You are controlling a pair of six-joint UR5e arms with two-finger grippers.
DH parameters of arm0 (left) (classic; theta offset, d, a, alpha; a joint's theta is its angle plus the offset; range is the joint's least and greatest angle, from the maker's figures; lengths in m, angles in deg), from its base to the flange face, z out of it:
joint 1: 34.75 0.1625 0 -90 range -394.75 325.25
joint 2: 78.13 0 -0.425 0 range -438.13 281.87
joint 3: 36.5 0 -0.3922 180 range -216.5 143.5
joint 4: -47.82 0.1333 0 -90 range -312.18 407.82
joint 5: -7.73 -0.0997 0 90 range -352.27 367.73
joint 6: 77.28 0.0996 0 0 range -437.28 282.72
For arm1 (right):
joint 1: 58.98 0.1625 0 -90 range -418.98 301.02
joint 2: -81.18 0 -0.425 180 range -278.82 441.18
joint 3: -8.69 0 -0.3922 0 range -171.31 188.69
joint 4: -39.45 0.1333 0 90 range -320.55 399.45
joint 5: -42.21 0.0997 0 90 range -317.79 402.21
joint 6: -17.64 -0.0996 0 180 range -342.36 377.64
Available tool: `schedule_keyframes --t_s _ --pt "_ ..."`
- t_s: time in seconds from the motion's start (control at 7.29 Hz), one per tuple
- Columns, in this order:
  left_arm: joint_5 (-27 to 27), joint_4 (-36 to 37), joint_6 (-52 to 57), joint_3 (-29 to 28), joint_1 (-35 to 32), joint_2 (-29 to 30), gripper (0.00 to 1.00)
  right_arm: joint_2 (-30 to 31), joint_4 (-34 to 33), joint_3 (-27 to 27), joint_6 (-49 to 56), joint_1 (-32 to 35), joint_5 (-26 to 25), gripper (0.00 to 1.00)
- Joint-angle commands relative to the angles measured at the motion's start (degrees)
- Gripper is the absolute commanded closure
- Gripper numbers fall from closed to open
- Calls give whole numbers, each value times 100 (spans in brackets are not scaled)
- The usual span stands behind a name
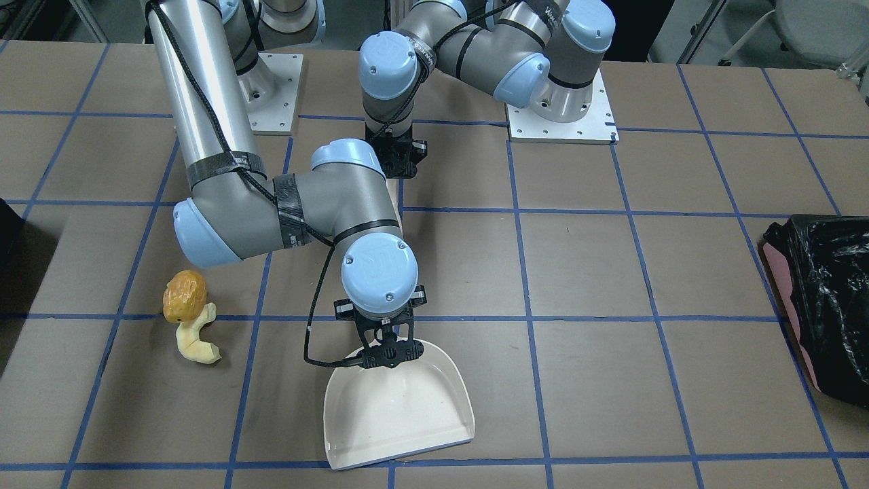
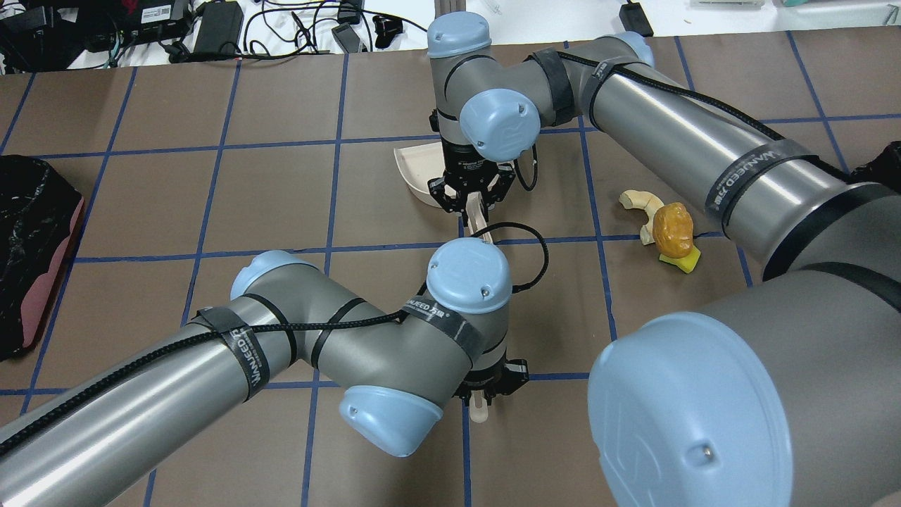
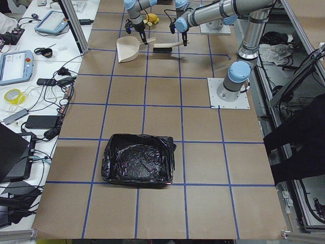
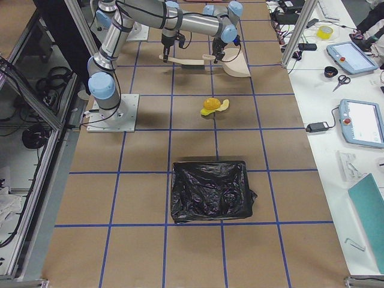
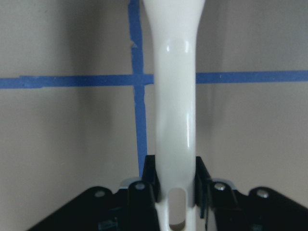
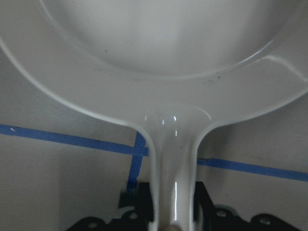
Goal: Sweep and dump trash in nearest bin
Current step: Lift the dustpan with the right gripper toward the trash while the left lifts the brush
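— Overhead exterior, nearest the lens first: what has the left gripper (image 2: 483, 396) got?
— A white brush handle (image 5: 175, 120). The left wrist view shows its fingers (image 5: 150, 179) closed to the handle's width and pinching it from both sides. The handle runs straight out ahead of them over the blue-taped table (image 2: 281, 197).
— And the trash (image 4: 211, 105)?
— Farther out, well off to the right of both grippers' fingers and touched by neither. The orange-brown lump (image 2: 672, 227) leans on the yellow-and-green sponge wedge (image 2: 681, 262) and touches the cream curved piece (image 2: 635, 203). All three lie on the table in one cluster.
— Any bin in frame?
— A black-lined bin (image 2: 32, 232), far to the left of the left gripper's fingers.
— Then the right gripper (image 2: 470, 204)?
— Pointing down, its fingers (image 6: 144, 204) clamped narrowly on the dustpan handle (image 6: 173, 168). The white dustpan (image 2: 412, 169) spreads out just beyond those fingers, on the side away from the robot, flat on the table.
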Motion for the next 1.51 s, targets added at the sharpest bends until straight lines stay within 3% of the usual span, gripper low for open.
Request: schedule_keyframes --t_s 0.0,0.14,0.69,0.96,1.23,1.37 --pt "-29 -271 82 18 123 -148 100 66 42 -16 29 -9 -80 100" --pt "-64 -439 134 9 141 -228 100 258 121 -60 299 -104 -124 100" --pt "-135 -520 154 -114 554 -404 100 1136 1357 27 2315 -1007 -1500 100" --pt "-65 -502 -956 -778 545 -116 100 1602 1895 63 3669 -1867 -1802 100" --pt "258 -441 -2179 -1194 510 174 100 1841 2212 237 5496 -2528 -2896 100" --pt "287 -23 -2525 -1282 388 359 100 1929 2161 448 6053 -2853 -3389 100"
